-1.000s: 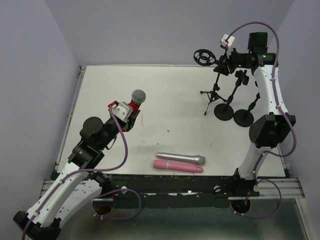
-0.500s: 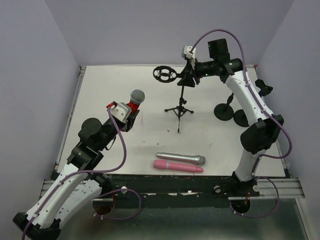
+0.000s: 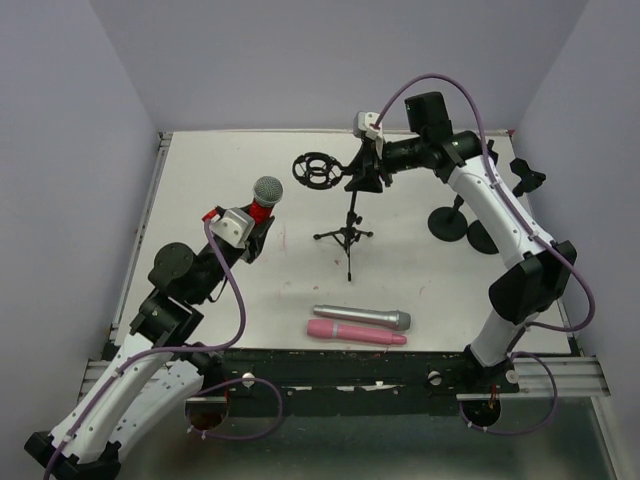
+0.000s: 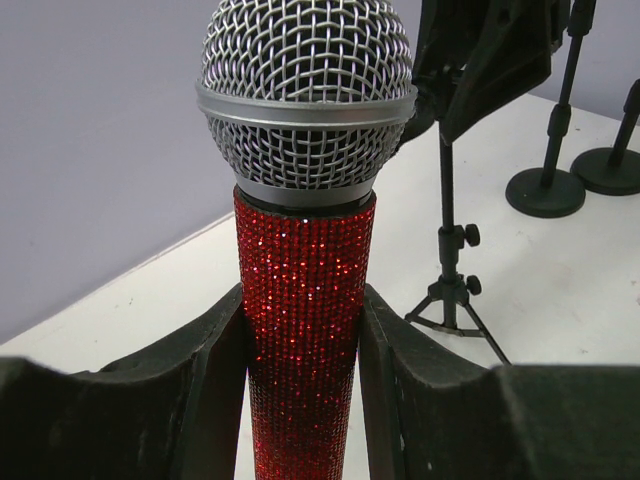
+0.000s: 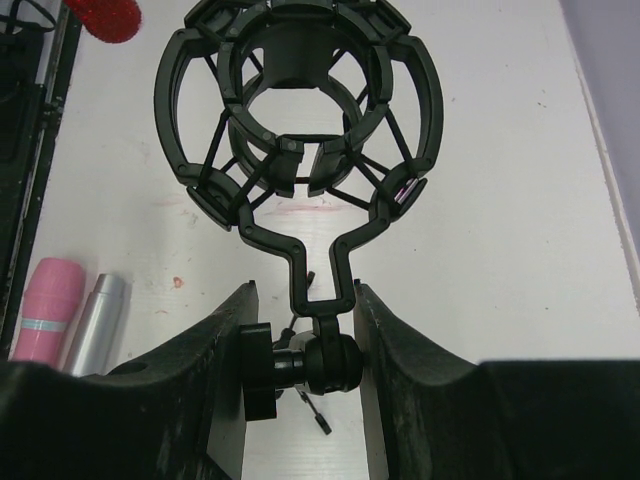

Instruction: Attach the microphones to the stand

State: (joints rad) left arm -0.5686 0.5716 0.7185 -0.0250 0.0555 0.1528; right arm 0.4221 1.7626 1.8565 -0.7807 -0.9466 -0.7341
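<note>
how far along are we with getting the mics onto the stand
Done: nothing mounted yet; the shock mount is empty. In hand: the left gripper grips the red microphone upright, and the right gripper clamps the tripod stand just below its mount. Left: seat the red one, then the silver microphone and pink microphone lying flat on the table.

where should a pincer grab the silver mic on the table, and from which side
Probably mid-handle of the silver microphone, from straight above, closing across its width: it lies flat, head to the right. The pink microphone lies close along its near side, so room there is tight.
</note>
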